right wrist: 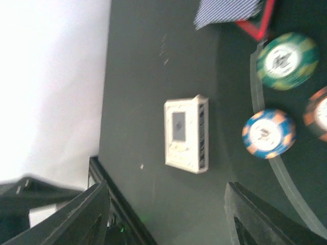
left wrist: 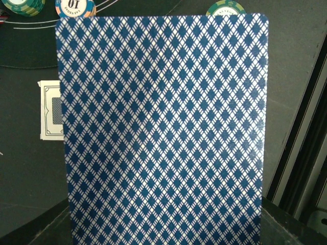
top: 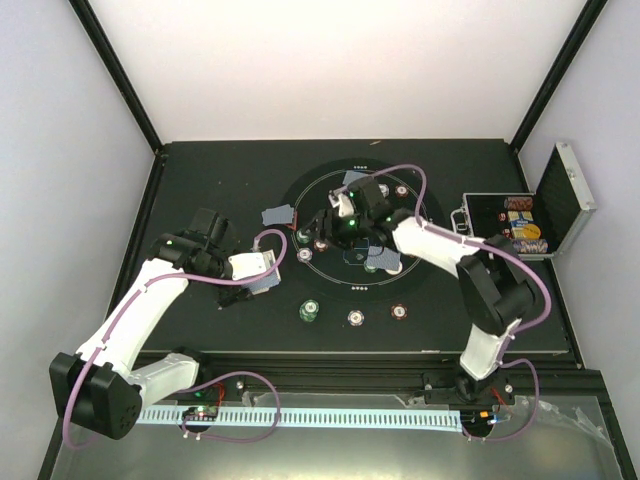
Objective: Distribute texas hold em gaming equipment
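Note:
My left gripper (top: 262, 272) is left of the black mat and shut on a deck of playing cards (left wrist: 162, 132). Its blue diamond back fills the left wrist view and hides the fingers. My right gripper (top: 345, 212) hovers over the mat's upper left part, open and empty (right wrist: 168, 219). Below it lie a white card box (right wrist: 186, 133), a green chip (right wrist: 286, 58), a blue-orange chip (right wrist: 269, 133), a red triangle marker (right wrist: 258, 24) and a card (right wrist: 227, 10). More cards (top: 278, 215) and chips (top: 310, 312) lie on and around the mat.
The round black mat (top: 300, 190) fills the table's middle. An open silver case (top: 520, 222) with chips stands at the right edge. A white chip (top: 355, 317) and a red chip (top: 398, 312) sit near the mat's front rim. The card box also shows in the left wrist view (left wrist: 50, 109).

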